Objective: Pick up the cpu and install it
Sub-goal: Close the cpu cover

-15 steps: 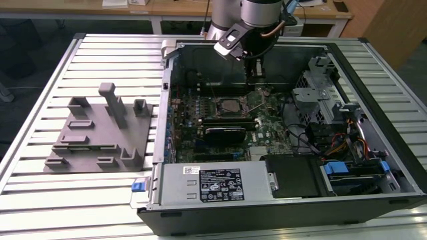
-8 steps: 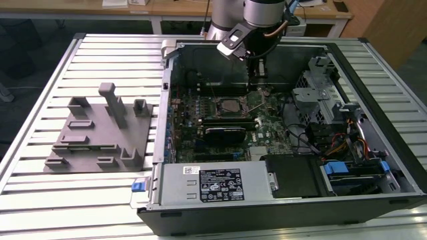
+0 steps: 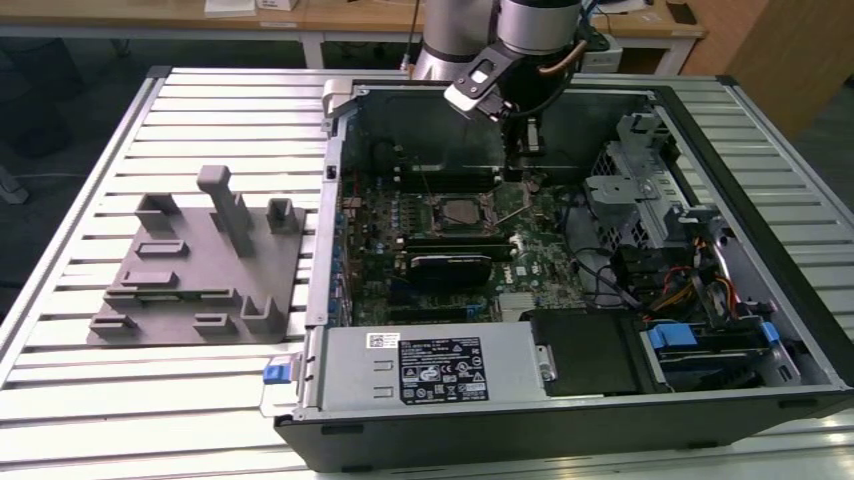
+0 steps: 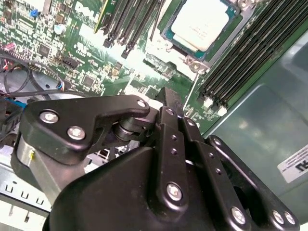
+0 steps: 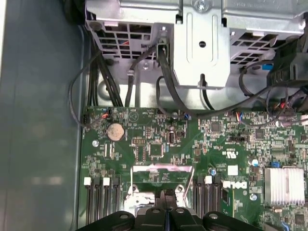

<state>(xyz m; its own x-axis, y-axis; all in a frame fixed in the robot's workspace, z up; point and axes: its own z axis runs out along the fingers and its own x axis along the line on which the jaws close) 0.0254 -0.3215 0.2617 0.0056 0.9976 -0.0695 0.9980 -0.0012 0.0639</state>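
An open case lies on its side on a slatted table, with the green board facing up inside. The cpu sits flat in its socket near the middle of the board, silver top up, and the second wrist view shows it square inside the dark frame. Black memory slots run along two opposite sides of the socket. The gripper hangs from the arm over the far part of the board, just beyond the cpu and toward the exterior view's right, apart from the chip. In the first wrist view its fingers are pressed together with only a thin seam between them, and the tip points at the metal frame by the slots. The second wrist view shows the tip close above the board beside the socket's corner; whether it touches the board I cannot tell. Beyond the gripper the first wrist view shows a round battery, a finned heatsink, a metal drive cage and black cables. A power supply fills the near edge of the case. On the table to the exterior view's left stands a grey fixture, well apart from the gripper.
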